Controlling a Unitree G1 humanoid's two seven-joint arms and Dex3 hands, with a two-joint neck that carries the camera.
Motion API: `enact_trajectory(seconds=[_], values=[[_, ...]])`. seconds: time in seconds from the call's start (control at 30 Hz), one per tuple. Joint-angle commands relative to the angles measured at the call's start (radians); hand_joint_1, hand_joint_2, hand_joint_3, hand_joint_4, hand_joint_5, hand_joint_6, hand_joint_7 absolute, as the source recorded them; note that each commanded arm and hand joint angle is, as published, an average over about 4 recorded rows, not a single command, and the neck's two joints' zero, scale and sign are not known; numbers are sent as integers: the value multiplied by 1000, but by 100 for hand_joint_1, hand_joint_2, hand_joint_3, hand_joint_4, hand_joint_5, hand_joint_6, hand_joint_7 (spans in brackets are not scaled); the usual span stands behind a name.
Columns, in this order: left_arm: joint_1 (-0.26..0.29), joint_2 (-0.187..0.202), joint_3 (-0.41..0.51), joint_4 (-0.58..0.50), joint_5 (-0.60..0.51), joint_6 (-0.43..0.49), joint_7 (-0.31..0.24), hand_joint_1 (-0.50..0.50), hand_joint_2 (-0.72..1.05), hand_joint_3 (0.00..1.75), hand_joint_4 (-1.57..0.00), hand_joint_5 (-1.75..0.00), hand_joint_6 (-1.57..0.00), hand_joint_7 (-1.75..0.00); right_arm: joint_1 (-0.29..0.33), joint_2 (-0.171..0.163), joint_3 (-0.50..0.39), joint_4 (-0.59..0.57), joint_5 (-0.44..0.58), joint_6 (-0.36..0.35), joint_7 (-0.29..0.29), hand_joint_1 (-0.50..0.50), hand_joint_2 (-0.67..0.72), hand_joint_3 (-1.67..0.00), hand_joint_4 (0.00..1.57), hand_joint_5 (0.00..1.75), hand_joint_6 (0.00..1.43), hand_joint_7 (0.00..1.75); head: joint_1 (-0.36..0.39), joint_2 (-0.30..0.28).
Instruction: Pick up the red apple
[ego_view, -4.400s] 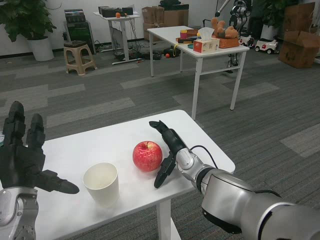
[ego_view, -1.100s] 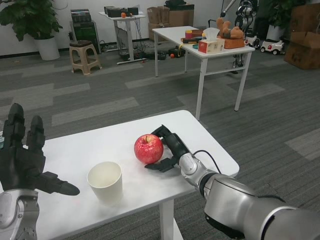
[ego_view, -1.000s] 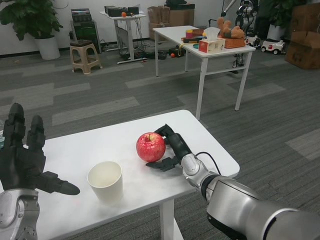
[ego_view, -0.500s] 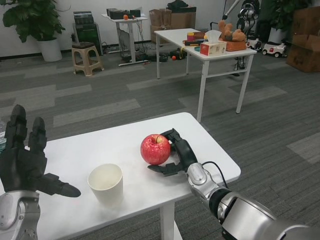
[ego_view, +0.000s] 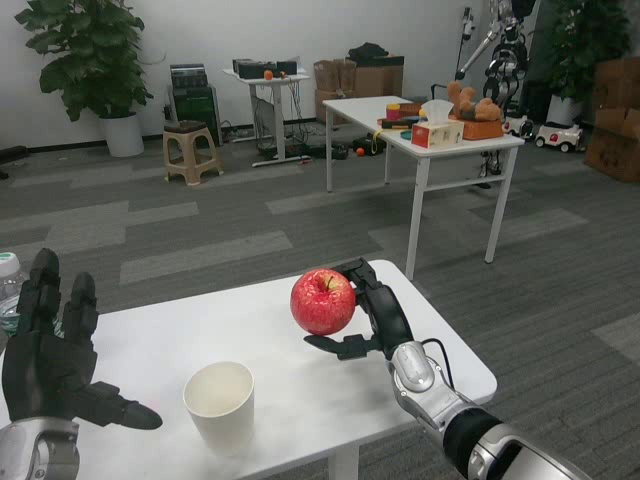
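One apple (ego_view: 323, 300) is held by the right hand (ego_view: 377, 318), whose fingers are curled round its right side and back while the thumb reaches under it. The fruit appears to be clear of the table (ego_view: 440, 365), over the right half, though whether a gap lies beneath it cannot be told for certain. The lift is judged to be the step in hand. It is best done straight up and slowly, with the fingers kept closed so that the smooth, round skin is not let slip out toward the open left side. The wrist should be kept level, and the cup (ego_view: 220, 404), well apart at front left, need not be disturbed. The left hand (ego_view: 50, 362) is held open with fingers spread, holding nothing, over the table's left edge.
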Motion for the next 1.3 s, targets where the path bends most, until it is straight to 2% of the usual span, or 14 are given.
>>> enact_trajectory(seconds=[0.03,0.2,0.33,0.47,0.6,0.7,0.83,0.97,1.1,1.3], values=[[3,3,11,22,-10,-3,-6,-48,-55,9,0,-10,0,0,-5,-23,-33,-37,-1,-8,-19,-33,-54,-87,20,136,77,168,8,13],[7,3,24,34,-14,-3,-7,-48,-55,4,0,0,0,0,-8,-32,-56,-74,-13,-8,-28,-33,-54,-87,20,136,77,168,28,21],[13,3,28,44,-14,-3,-8,-48,-55,4,0,-10,0,0,-9,-40,-72,-99,-16,-8,-35,-33,-54,-87,20,136,77,168,47,38],[15,3,29,48,-14,-3,-8,-48,-55,2,0,-8,0,0,-9,-43,-88,-110,-17,-11,-50,-33,-54,-87,21,136,78,168,59,57],[15,6,24,50,-14,-3,-10,-48,-55,9,0,-10,0,0,-14,-43,-92,-115,-17,-19,-69,-33,-54,-85,23,138,80,168,71,73],[15,9,24,52,-14,-3,-12,-48,-55,9,0,-10,0,0,-15,-43,-92,-119,-16,-24,-75,-33,-54,-83,24,145,80,168,87,74],[15,9,22,60,-14,-2,-12,-48,-55,9,0,-3,0,0,-15,-44,-92,-122,-16,-26,-80,-33,-54,-87,26,143,80,168,99,76],[15,10,21,65,-14,-2,-12,-48,-55,7,0,-10,0,0,-15,-44,-90,-122,-16,-26,-83,-33,-54,-87,26,143,80,168,105,79],[15,10,21,66,-14,-2,-12,-48,-55,9,0,0,0,0,-15,-44,-90,-122,-16,-26,-84,-33,-54,-87,26,145,80,168,101,77],[15,9,19,68,-14,-2,-14,-48,-55,4,0,-5,0,0,-15,-46,-90,-122,-16,-26,-86,-33,-54,-87,26,145,80,168,98,73]])
